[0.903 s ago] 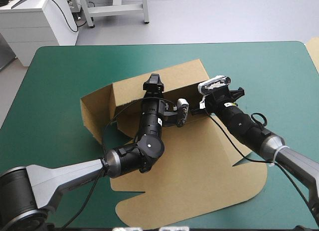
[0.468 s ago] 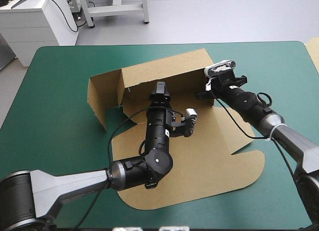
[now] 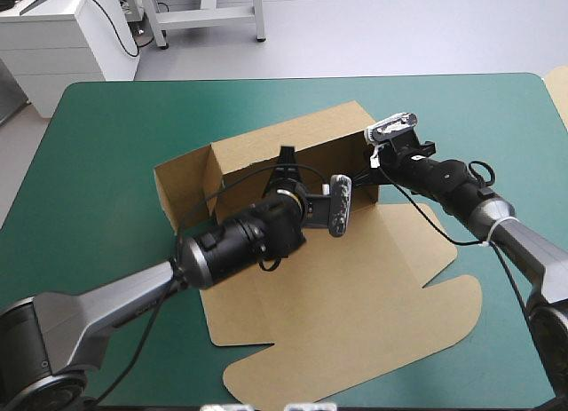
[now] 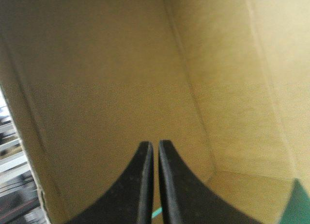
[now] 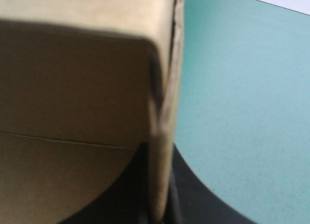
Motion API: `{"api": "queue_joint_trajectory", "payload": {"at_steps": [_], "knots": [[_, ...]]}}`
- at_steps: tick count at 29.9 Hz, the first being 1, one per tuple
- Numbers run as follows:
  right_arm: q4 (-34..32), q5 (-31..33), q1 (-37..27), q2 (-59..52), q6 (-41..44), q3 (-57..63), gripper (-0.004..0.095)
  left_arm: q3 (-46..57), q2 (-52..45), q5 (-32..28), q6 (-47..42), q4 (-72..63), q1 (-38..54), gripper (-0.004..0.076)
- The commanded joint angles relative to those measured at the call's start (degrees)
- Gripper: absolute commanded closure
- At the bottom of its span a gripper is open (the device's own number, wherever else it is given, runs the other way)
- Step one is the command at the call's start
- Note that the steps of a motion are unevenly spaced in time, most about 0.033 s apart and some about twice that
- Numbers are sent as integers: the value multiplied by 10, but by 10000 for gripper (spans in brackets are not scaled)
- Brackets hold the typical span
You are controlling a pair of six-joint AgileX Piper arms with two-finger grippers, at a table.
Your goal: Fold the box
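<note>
The brown box (image 3: 355, 278) lies mid-table with its lid flat toward the near edge, and its back wall (image 3: 293, 138) and left side wall (image 3: 182, 187) are raised. My left gripper (image 3: 286, 154) reaches inside the box up to the back wall. In the left wrist view its black fingers (image 4: 156, 142) are shut with nothing between them, and brown board (image 4: 121, 79) fills the view ahead. My right gripper (image 3: 371, 166) is shut on the right end of the back wall. The board's edge (image 5: 162, 112) stands between the fingers (image 5: 160, 158).
The teal-green cover (image 3: 106, 145) lies bare around the box on every side. A white cabinet (image 3: 53, 38) stands beyond the far left corner. The left arm lies low across the box's near left part.
My left gripper's fingers have closed, and that arm has dropped lower. The box has shifted slightly, its walls standing more upright. The right gripper kept its hold on the wall.
</note>
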Motion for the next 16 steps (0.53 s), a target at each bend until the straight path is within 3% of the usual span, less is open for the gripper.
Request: {"api": "queue_joint_trajectory", "payload": {"at_steps": [1, 7, 16], "knots": [[-4, 1, -3, -25, 0, -15, 929, -133, -24, 66, 137, -210, 61, 708], [-2, 6, -3, -24, 4, -15, 929, -295, 2, 138, 138, -348, 236, 708], [-2, 7, -3, -24, 4, -15, 929, -331, 28, 165, 93, -661, 560, 709]]}}
